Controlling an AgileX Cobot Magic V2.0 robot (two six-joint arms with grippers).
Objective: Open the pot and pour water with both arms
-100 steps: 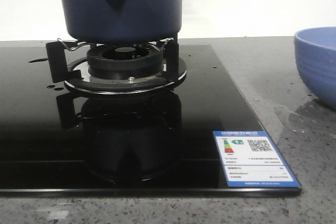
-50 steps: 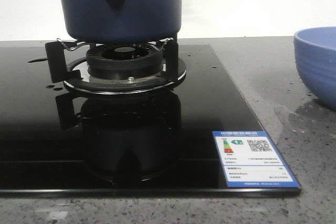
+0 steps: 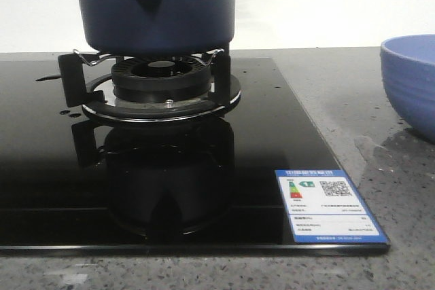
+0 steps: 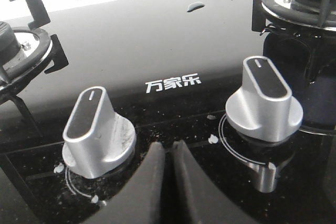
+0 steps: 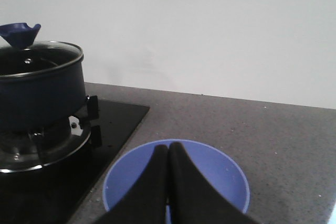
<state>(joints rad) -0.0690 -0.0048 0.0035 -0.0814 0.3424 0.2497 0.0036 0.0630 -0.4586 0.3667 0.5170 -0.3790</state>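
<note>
pot: we see the dark navy pot sitting on the burner grate of the black glass cooktop, toward the counter's far edge, its glass lid on and topped by a blue knob.
bowl: the lighter blue bowl stands at the counter's right edge.
left hand: our left hand hangs with fingers pressed together, empty, above the two silver knobs.
right hand: our right hand is closed on nothing, above the bowl.
</note>
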